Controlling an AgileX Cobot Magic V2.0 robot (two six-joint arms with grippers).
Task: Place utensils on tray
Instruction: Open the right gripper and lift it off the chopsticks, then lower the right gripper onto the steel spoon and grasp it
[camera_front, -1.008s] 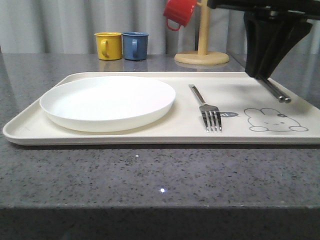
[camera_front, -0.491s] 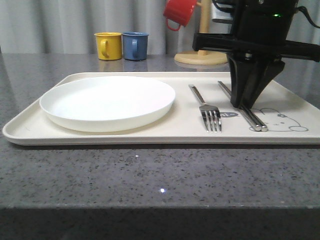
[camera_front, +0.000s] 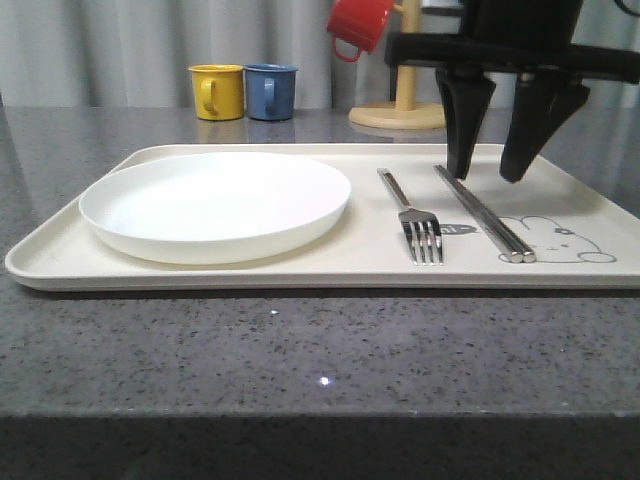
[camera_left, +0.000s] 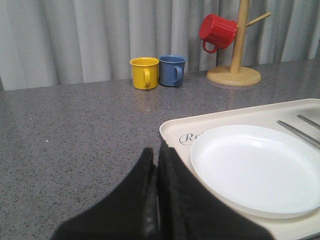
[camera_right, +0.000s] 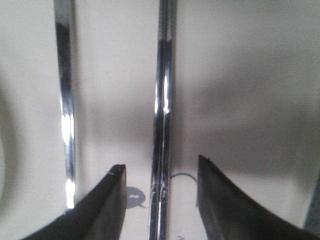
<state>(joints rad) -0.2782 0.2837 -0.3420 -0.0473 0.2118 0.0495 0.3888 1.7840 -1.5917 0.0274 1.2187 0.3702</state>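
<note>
The cream tray (camera_front: 250, 268) lies across the table's middle. On its left part sits the white plate (camera_front: 215, 203), which also shows in the left wrist view as the plate (camera_left: 255, 167) on the tray (camera_left: 172, 131). The fork (camera_front: 412, 218) lies right of the plate. The metal chopsticks (camera_front: 482, 213) lie flat on the tray beside the fork, over the rabbit drawing. My right gripper (camera_front: 486, 178) hangs open just above them, a finger on each side. From the right wrist, the chopsticks (camera_right: 162, 125) run between the open gripper (camera_right: 161, 170), the fork handle (camera_right: 65, 100) alongside. My left gripper (camera_left: 156, 152) is shut and empty, beside the tray's corner.
A yellow mug (camera_front: 217, 91) and a blue mug (camera_front: 271, 91) stand at the back of the grey table. A red mug (camera_front: 358, 24) hangs on a wooden mug tree (camera_front: 404, 112) behind the tray. Bare table lies in front of the tray.
My right gripper carried the chopsticks left and down onto the tray beside the fork, then opened and rose off them. The chopsticks now lie free.
</note>
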